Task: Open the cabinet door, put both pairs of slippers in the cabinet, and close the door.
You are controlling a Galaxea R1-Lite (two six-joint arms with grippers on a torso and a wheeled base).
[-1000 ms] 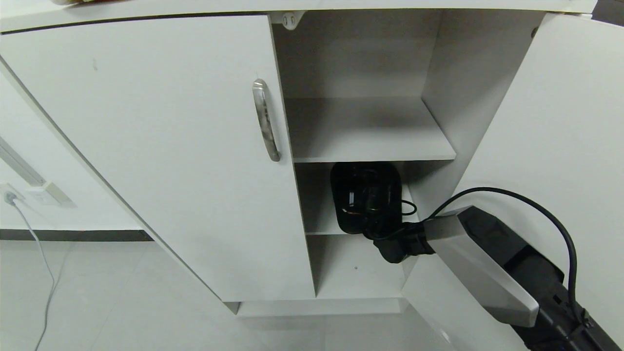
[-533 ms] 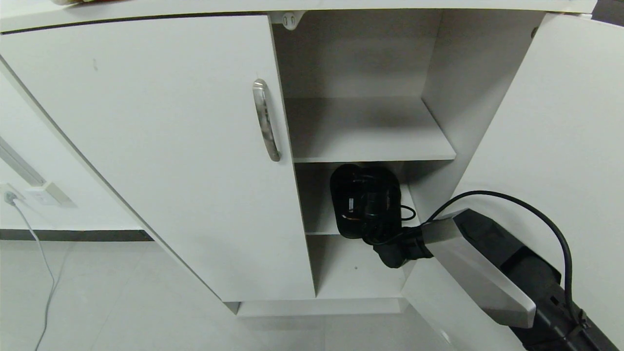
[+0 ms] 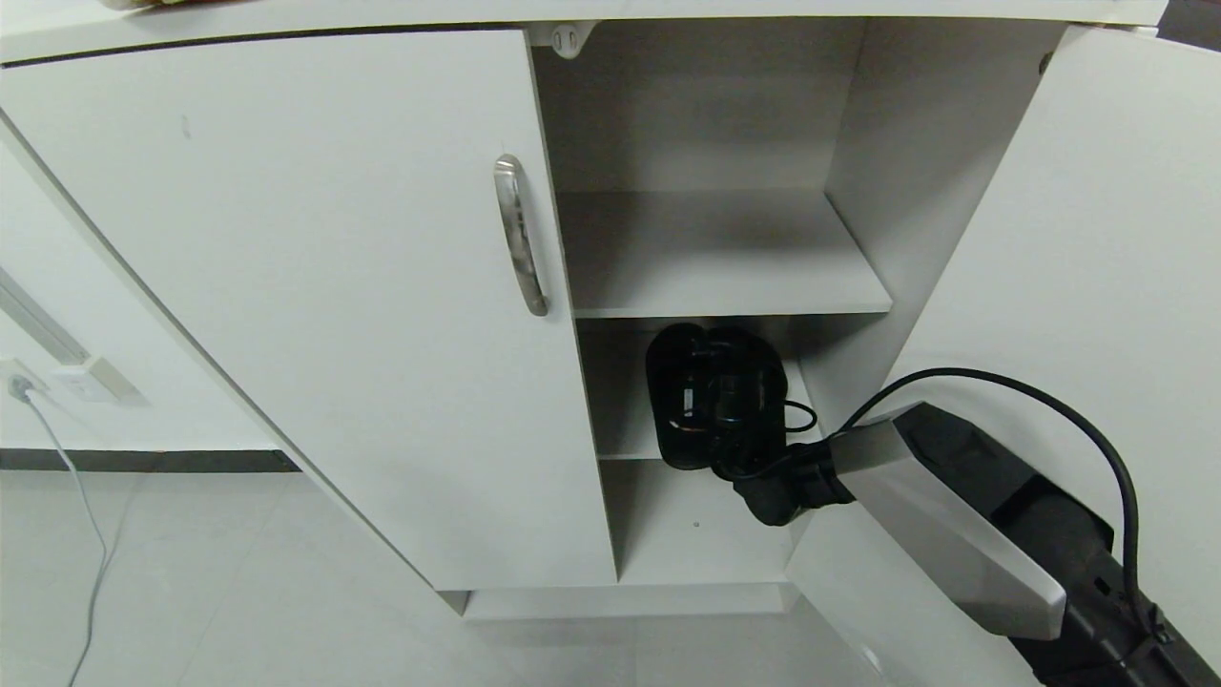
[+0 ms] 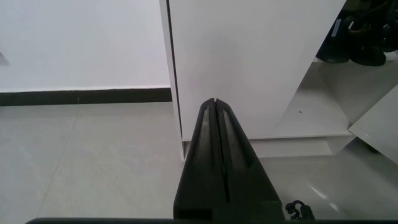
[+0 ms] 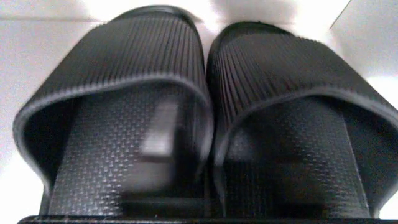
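Slippers sat on the cabinet's middle shelf: 1 black pair, ribbed straps, dimpled soles. Left gripper pressed together; right gripper's hold untellable.

Black slippers, white cabinet
Slippers all black — fine ribbing across the straps, a diamond grid on the footbeds; cabinet plain white, its handle silver, the floor pale grey.
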